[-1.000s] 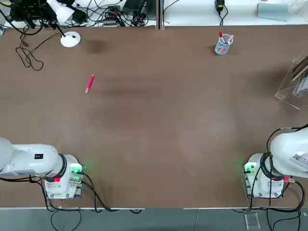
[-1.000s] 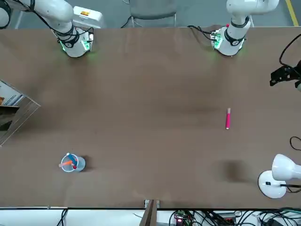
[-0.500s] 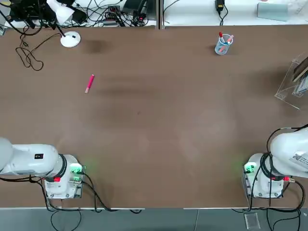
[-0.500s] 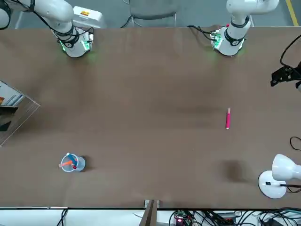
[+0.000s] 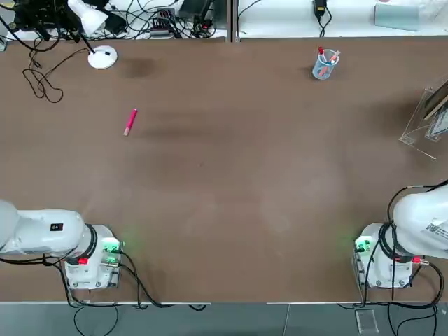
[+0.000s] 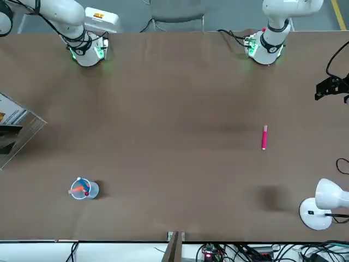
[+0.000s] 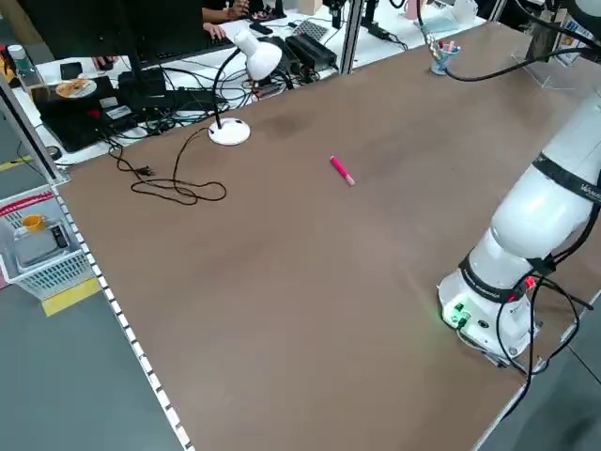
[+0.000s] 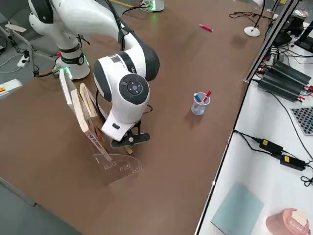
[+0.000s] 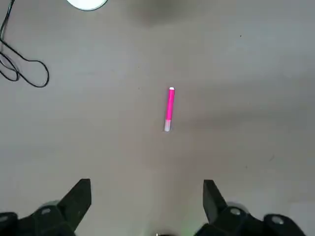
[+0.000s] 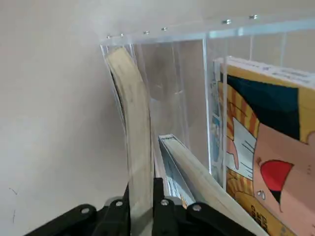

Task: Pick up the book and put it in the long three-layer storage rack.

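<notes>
1. We have the right gripper (image 10: 142,206) clamped on the book (image 10: 135,123), fingers pinched tight on its upper edge; the page block runs curved down from between the jaws.
2. The book stands inside the long three-layer storage rack (image 8: 110,164), in the slot next to the rack's outer clear wall. That wall sits just beyond the book on one side of the jaws.
3. On the other side of the jaws, a second thin book (image 10: 197,167) leans in the next slot, just beside our fingers. Past it stands a colourful cartoon-cover book (image 10: 266,137), upright behind a clear divider.
4. In the right side view the right arm's wrist hangs over the rack, and the gripper itself is plainly visible below it. The rack sits at the table's right edge.
5. Crowding: the neighbouring leaning book and the divider leave little room around the jaws.
6. The left gripper (image 9: 147,196) hangs spread wide over bare table, holding nothing. A pink marker (image 9: 169,109) lies ahead of the jaws, well apart from them.
7. Farther beyond the marker: a white desk lamp base (image 9: 87,4) and a looped black cable (image 9: 24,69).
8. A small clear pen cup (image 5: 325,64) with pens stands near the table's far edge, well apart from both grippers.
</notes>
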Controlling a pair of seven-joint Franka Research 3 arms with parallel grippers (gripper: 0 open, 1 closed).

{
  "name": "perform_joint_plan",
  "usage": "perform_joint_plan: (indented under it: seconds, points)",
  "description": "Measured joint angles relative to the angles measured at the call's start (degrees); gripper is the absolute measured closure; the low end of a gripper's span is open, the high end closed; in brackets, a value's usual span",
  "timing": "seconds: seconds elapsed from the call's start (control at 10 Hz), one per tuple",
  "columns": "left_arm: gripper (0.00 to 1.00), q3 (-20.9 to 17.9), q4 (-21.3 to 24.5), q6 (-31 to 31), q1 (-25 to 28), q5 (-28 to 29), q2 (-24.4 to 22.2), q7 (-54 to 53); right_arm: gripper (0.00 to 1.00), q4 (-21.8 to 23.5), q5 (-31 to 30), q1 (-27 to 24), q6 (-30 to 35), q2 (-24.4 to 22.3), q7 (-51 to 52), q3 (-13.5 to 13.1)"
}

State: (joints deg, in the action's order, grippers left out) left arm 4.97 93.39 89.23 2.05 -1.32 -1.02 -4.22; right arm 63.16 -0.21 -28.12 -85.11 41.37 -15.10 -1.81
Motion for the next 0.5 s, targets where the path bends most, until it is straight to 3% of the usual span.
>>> perform_joint_plan:
  seconds: [0.5]
  points:
    - [0.0,0.0,-0.01,0.02,0.01,0.0,0.07,-0.07,0.84,0.0,0.0,0.84,-0.28,0.51,-0.02,0.1]
